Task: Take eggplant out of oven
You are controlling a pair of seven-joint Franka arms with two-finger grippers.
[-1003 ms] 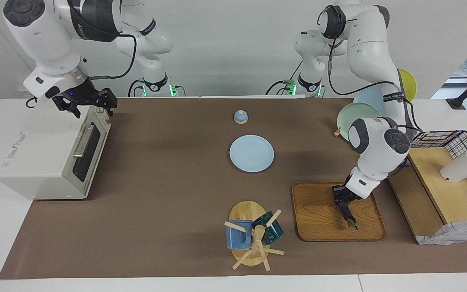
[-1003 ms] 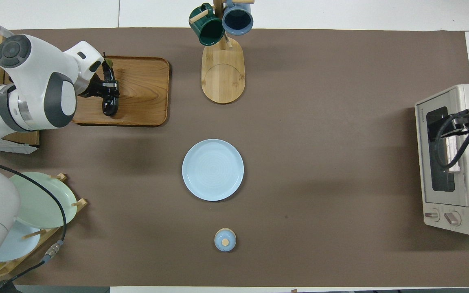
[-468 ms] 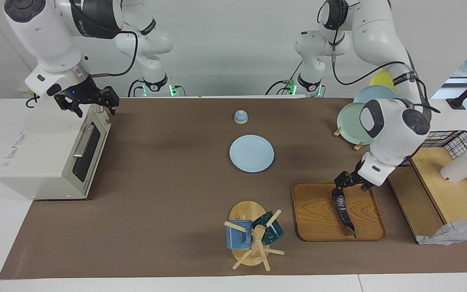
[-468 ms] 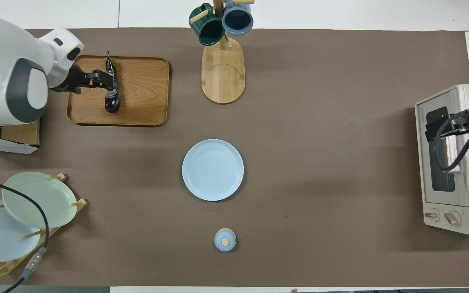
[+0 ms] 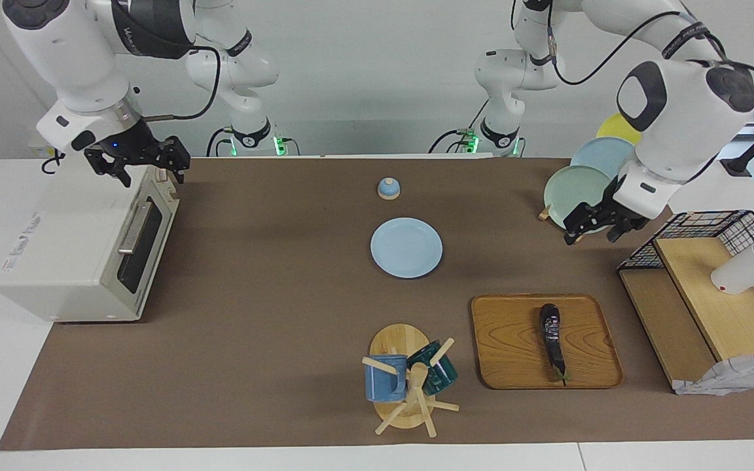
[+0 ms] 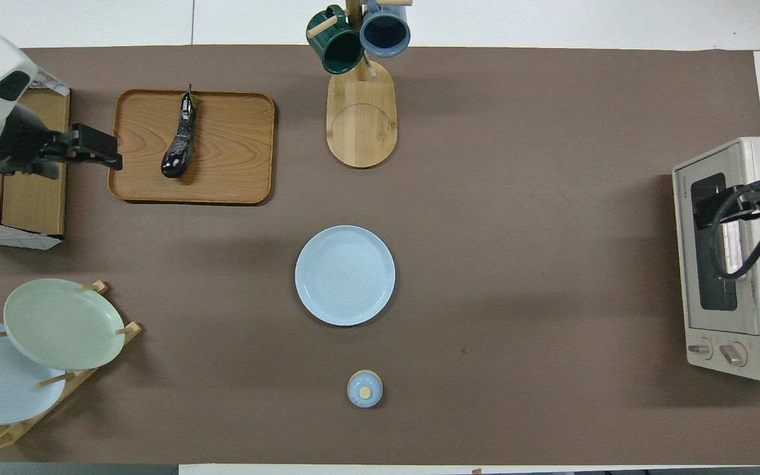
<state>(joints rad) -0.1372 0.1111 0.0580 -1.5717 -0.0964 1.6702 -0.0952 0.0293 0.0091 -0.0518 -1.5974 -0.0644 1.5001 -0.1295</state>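
The left tool (image 5: 588, 230) hangs with its jaws spread wide and holds nothing, up by the edge of the wire shelf (image 5: 704, 229), next to the wooden tray. The right tool (image 5: 138, 160) is raised by the oven (image 5: 82, 245), about midway along its length, also wide and holding nothing.

The eggplant (image 5: 552, 339) lies on the wooden tray (image 5: 514, 347), a slim, glossy, purple-black shape with its green stem pointing away from the robots. The tray is a rounded rectangle of grained wood at the left arm's end of the bench.

The oven is a boxy off-white toaster oven at the right arm's end, with a dark glass door, a silver bar handle and two knobs. It carries a brand word on the door frame and on its top (too small to read) and a red warning sticker by the knobs.

A round pale blue plate (image 5: 406, 248) lies mid-bench. A wooden mug tree (image 5: 410, 392) holds a blue mug and a green one.
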